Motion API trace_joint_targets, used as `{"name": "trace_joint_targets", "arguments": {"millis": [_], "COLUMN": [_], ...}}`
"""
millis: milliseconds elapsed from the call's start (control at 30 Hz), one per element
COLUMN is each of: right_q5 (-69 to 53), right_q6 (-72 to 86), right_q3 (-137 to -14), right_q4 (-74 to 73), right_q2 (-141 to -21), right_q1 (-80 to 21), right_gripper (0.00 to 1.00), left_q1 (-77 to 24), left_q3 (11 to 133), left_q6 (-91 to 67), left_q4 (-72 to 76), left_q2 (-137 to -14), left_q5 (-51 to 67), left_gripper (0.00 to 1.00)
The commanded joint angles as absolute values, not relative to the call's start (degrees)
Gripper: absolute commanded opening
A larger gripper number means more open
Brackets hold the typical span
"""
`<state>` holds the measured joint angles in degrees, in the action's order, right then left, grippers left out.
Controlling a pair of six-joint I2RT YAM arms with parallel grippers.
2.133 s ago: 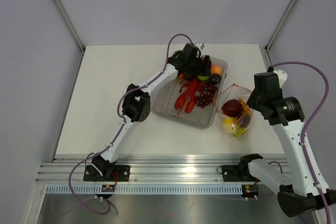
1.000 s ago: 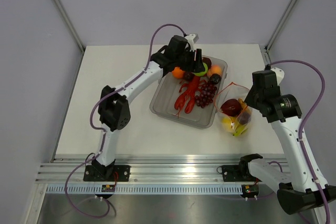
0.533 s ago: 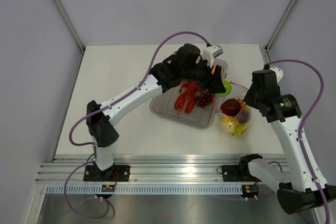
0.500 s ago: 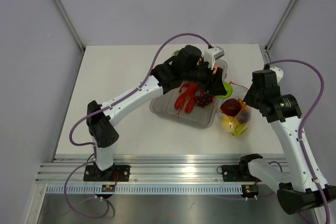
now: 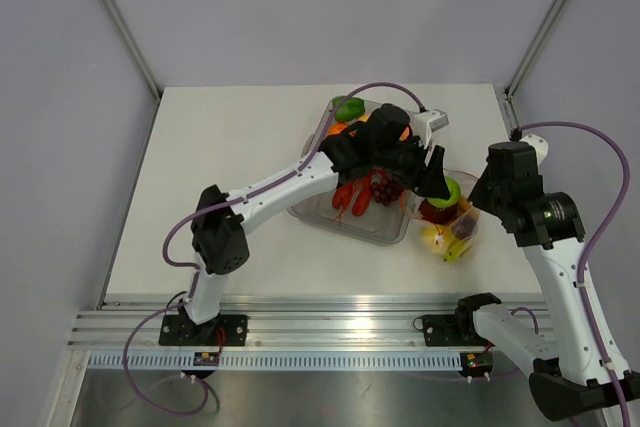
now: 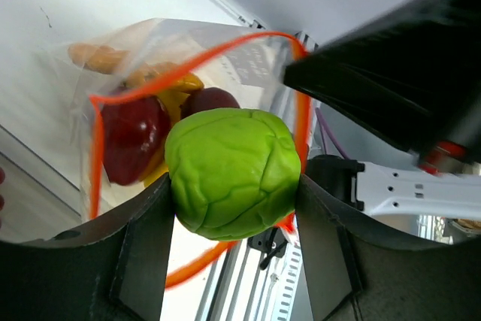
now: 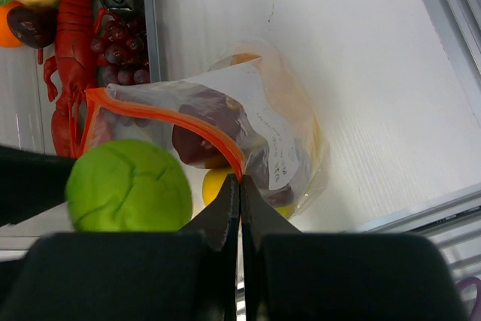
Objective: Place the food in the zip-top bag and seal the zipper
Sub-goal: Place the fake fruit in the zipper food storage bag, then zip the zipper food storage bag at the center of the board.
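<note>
Writing first: we see a pale printed patch (image 7: 276, 154) on the zip-top bag (image 7: 289, 122) w/ dark lines of text. It's too small to read in either wrist view, and we make out no brand elsewhere.

The bag lies on the table (image 5: 220, 167) just right of the clear tray (image 5: 310, 205), btw it and the right arm. In the top view its long axis runs approx far-to-near, closed bottom toward the near edge, mouth at the far end, lifted and facing up. The zipper (image 7: 161, 116) is parted into an open loop. In the right wrist view one side runs diagonally from upper left down to the right gripper (image 7: 240, 180), whose fingers are pressed together, pinching that strip. Inside the bag we see a dark red fruit (image 6: 134, 139) and a yellow banana (image 6: 180, 88).

The left gripper (image 6: 234, 189) hangs over the bag's mouth, one finger each side of a green pepper (image 6: 229, 159), opening to release it. The pepper is above the opening, not inside; we can't tell if it touches the plastic.

In the tray are the red lobster (image 7: 71, 58), long axis along the tray's length, purple grapes (image 7: 120, 41) right beside it, and a second green toy (image 5: 349, 108) at the far end.
</note>
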<state>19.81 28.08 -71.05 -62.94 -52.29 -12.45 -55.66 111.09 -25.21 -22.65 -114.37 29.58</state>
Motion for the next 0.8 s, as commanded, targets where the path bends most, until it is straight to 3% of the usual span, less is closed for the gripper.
{"name": "trace_joint_targets", "arguments": {"millis": [0,33,100,200,433,467,533,633,700,767], "right_q5": [20.04,20.21,20.3,20.48,19.25,19.16,18.29,18.11,17.93,17.84], "right_q6": [28.83,29.0,28.92,28.92,28.65,28.74,28.57,28.65,28.74,28.74], "right_q3": [-71.37,-71.37,-71.19,-70.84,-69.96,-70.13,-70.4,-70.23,-70.22,-70.49], "right_q4": [-62.4,-62.49,-62.75,-62.67,-61.79,-61.61,-61.52,-61.26,-61.17,-61.17], "right_q2": [-50.71,-50.71,-50.45,-50.36,-50.54,-50.97,-51.06,-51.15,-51.5,-51.94], "right_q1": [-12.66,-12.74,-12.83,-12.74,-12.74,-12.74,-12.74,-12.74,-12.74,-12.74], "right_gripper": [0.0,0.0,0.0,0.0,0.0,0.0,0.0,0.0,0.0,0.0], "left_q1": [-55.99,-55.99,-55.9,-55.72,-55.55,-55.55,-55.72,-56.42,-57.39,-57.83], "left_q3": [116.97,117.59,118.48,117.69,107.41,106.71,105.13,103.02,101.87,100.46], "left_q6": [-26.63,-26.37,-25.32,-23.82,-15.31,-13.99,-9.16,-3.09,1.72,5.78], "left_q4": [-21.96,-22.93,-25.22,-27.24,-25.49,-25.84,-27.93,-29.18,-29.27,-29.79], "left_q2": [-117.76,-117.86,-117.08,-114.62,-105.56,-104.95,-104.59,-103.1,-101.87,-101.69], "left_q5": [31.02,31.03,30.59,29.89,29.88,31.36,33.21,35.07,35.25,34.72], "left_gripper": [0.57,0.76,0.84,0.85,0.57,0.48,0.4,0.42,0.52,0.51]}}
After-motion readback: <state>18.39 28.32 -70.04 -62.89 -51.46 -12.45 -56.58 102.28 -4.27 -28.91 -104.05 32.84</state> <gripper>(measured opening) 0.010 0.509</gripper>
